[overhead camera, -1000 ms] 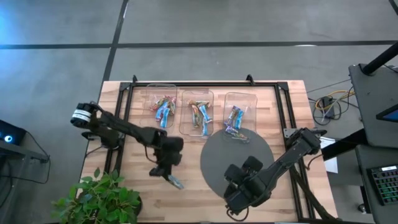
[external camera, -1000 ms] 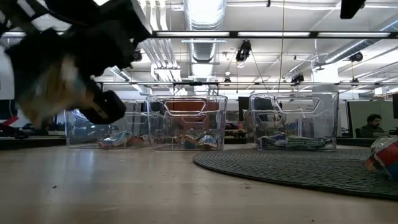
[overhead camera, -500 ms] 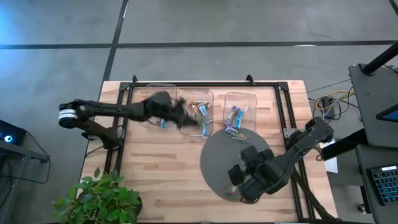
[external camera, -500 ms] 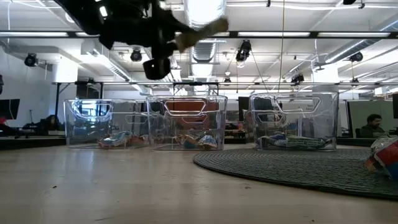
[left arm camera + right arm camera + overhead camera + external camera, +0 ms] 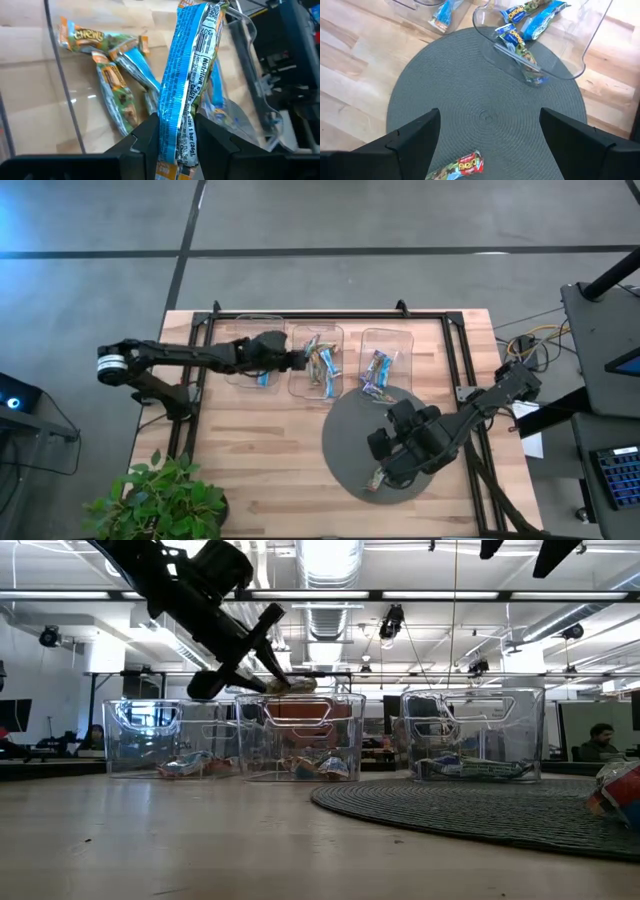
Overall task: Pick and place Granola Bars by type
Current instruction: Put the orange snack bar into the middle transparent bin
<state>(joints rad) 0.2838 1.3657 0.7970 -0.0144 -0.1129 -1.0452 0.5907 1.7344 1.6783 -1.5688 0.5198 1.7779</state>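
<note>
Over middle bin (image 5: 316,340), L pincer (image 5: 298,360) grips blue bar (image 5: 186,85).

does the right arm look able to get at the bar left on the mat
Probably yes. The right gripper hangs open well above the mat, and the bar lies alone between its fingers in the wrist view, with nothing over it. The left gripper is away at the bins.
</note>
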